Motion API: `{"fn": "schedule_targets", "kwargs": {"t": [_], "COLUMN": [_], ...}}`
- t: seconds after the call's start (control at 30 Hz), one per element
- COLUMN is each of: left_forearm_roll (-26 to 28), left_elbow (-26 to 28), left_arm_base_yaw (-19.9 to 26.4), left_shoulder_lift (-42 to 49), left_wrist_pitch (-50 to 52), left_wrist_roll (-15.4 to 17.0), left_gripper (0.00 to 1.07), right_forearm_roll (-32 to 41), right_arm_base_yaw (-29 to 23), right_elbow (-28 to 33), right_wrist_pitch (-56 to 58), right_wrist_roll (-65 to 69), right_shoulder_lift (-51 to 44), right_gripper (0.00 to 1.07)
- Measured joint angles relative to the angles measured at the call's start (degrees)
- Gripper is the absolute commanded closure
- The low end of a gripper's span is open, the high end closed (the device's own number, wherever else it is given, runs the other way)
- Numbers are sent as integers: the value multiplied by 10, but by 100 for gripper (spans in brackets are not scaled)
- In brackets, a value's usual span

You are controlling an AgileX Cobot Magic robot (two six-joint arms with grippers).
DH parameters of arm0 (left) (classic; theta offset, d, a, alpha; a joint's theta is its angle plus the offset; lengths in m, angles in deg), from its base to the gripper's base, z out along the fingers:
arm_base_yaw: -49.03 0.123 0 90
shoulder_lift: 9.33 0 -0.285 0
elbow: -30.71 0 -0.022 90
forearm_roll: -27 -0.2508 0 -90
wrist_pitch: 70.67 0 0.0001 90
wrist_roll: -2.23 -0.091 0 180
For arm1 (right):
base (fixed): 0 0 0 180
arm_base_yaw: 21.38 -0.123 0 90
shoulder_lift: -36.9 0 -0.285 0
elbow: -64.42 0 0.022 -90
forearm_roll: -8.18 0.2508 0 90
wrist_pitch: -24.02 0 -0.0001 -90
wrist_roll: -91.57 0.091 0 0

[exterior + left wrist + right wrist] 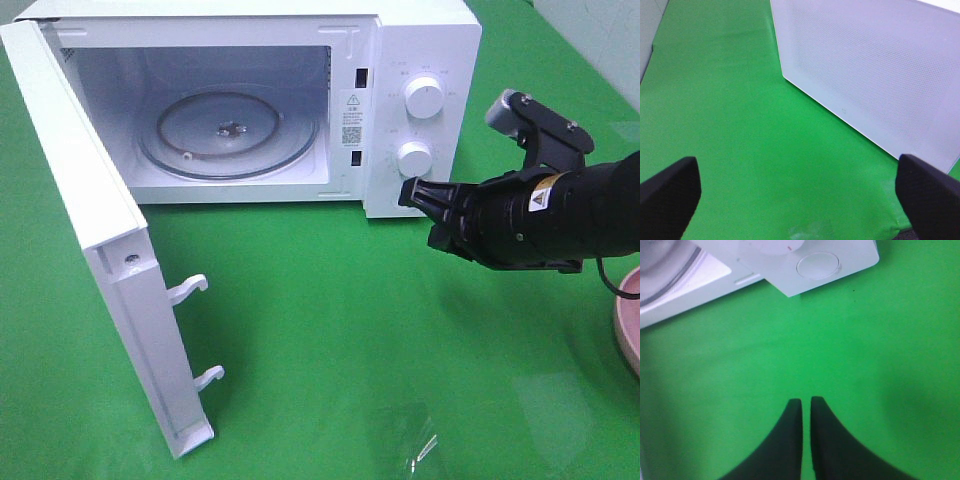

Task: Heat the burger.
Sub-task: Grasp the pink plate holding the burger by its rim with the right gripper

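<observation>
The burger is out of view in all three frames. The white microwave (420, 40) stands at the back with its door (90, 230) swung wide open to the left. Its glass turntable (228, 130) is bare. My right gripper (408, 192) hovers just in front of the lower knob (414, 157). In the right wrist view the right gripper (806, 401) has only a thin slit between its fingertips and holds nothing. My left gripper (797, 165) is open wide over green cloth beside the door (870, 65); it does not show in the exterior high view.
The rim of a pink plate (630, 315) shows at the right edge. An upper knob (424, 97) sits above the lower one. Door latches (190, 290) stick out from the open door. Green cloth (350, 330) covers the table.
</observation>
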Motion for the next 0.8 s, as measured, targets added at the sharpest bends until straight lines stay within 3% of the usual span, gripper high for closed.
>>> {"fn": "schedule_targets", "kwargs": {"t": [0.4,0.47,0.8], "left_forearm_roll": [0,0,0], "left_elbow": [0,0,0], "left_arm_base_yaw": [0,0,0], "left_shoulder_lift": [0,0,0], "left_wrist_pitch": [0,0,0], "left_wrist_roll": [0,0,0], "left_gripper": [9,9,9], "right_forearm_roll": [-1,-3,-45], "right_arm_base_yaw": [0,0,0], "right_elbow": [-62,-92,-123], "right_wrist_pitch": [221,304,441], "right_wrist_roll": [-152,-192,-217], "right_shoulder_lift": [-43,-48,-52], "right_gripper": [95,94,88]}}
